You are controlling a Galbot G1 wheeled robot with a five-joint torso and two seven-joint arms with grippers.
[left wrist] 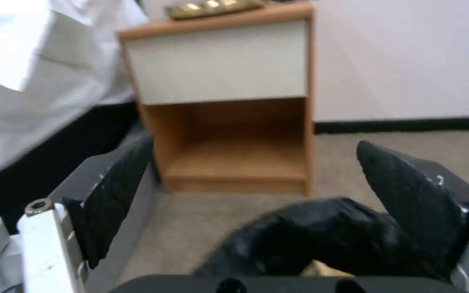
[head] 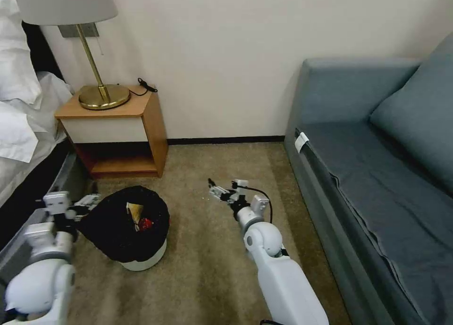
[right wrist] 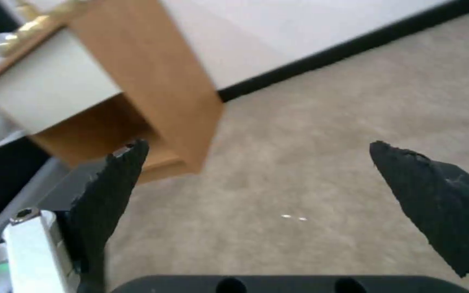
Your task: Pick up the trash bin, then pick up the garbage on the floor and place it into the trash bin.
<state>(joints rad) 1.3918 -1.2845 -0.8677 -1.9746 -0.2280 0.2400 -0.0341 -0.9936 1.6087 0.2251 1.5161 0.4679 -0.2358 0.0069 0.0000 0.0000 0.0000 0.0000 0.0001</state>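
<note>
The trash bin [head: 144, 260], white with a black bag [head: 111, 230] over its rim, stands on the carpet in front of the nightstand. Garbage lies inside it: a tan paper piece [head: 135, 211] and a red packet [head: 146, 223]. My left gripper [head: 88, 203] is open at the bin's left rim. In the left wrist view the left gripper [left wrist: 261, 191] has its fingers wide apart, with the bag's bulge [left wrist: 310, 236] low between them, close to one finger. My right gripper [head: 214, 189] hovers open over bare carpet to the right of the bin, holding nothing [right wrist: 256, 191].
A wooden nightstand [head: 151, 127] with a brass lamp [head: 104, 96] stands against the wall behind the bin. The bed [head: 19, 127] runs along the left and a blue-grey sofa [head: 377, 174] along the right. Carpet [head: 207, 268] lies open between them.
</note>
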